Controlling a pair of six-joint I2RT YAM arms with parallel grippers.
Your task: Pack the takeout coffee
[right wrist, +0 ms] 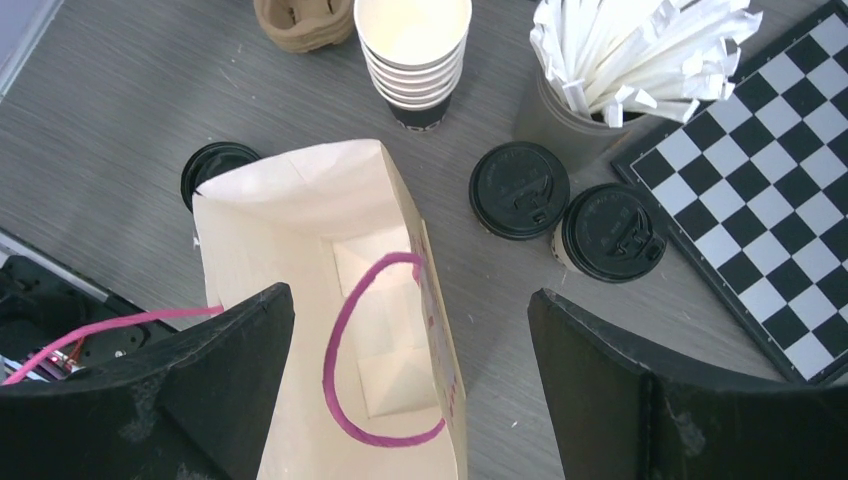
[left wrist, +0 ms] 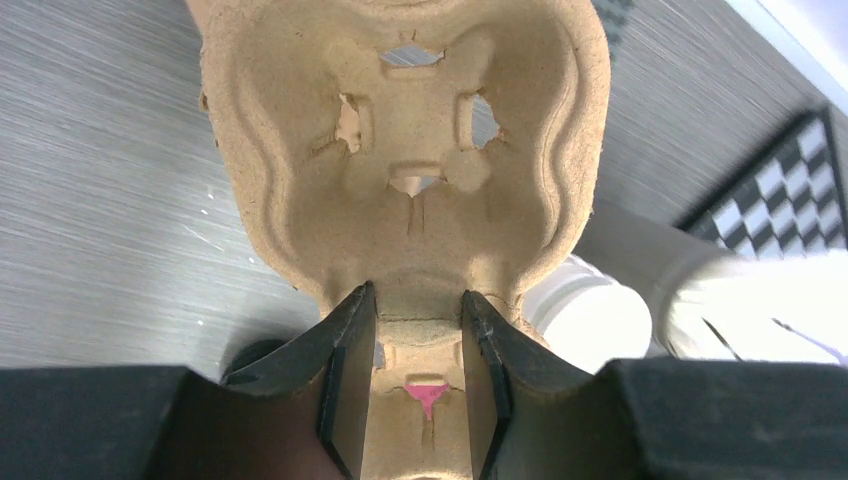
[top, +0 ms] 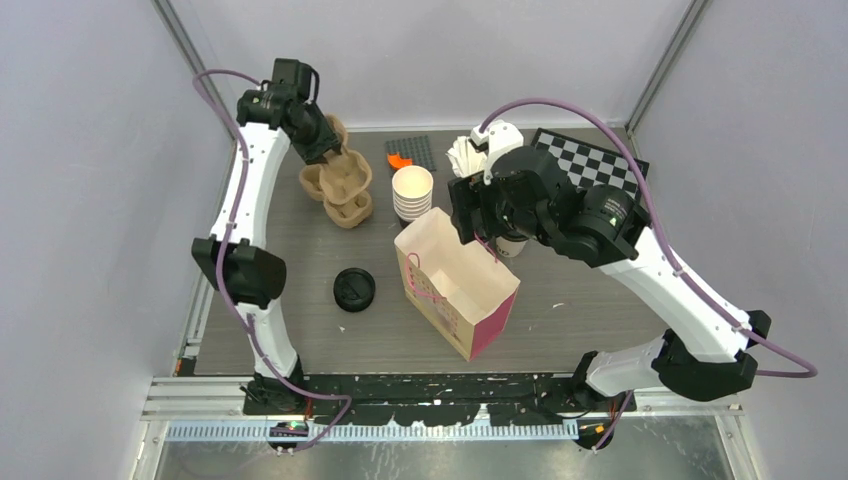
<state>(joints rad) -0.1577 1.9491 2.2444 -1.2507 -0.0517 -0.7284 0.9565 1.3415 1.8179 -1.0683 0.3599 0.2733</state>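
A loose black lid and a takeout coffee cup with a black lid are side by side on the table, the loose lid to the left and the cup (right wrist: 610,232) next to the checkerboard. My right gripper (right wrist: 410,292) hangs open above the right wall of the open paper bag (right wrist: 300,200), which has pink handles, and holds nothing. In the top view this gripper (top: 468,215) hides most of the cup. My left gripper (left wrist: 417,310) is at the back left, shut on the middle ridge of a brown cardboard cup carrier (left wrist: 410,130), also seen from above (top: 345,185).
A stack of lidless cream cups (right wrist: 412,50) stands behind the bag. A holder of wrapped straws (right wrist: 620,60) and a checkerboard (right wrist: 760,200) are at the back right. A loose black lid (top: 354,289) lies left of the bag. An orange piece (top: 400,160) lies by a dark mat.
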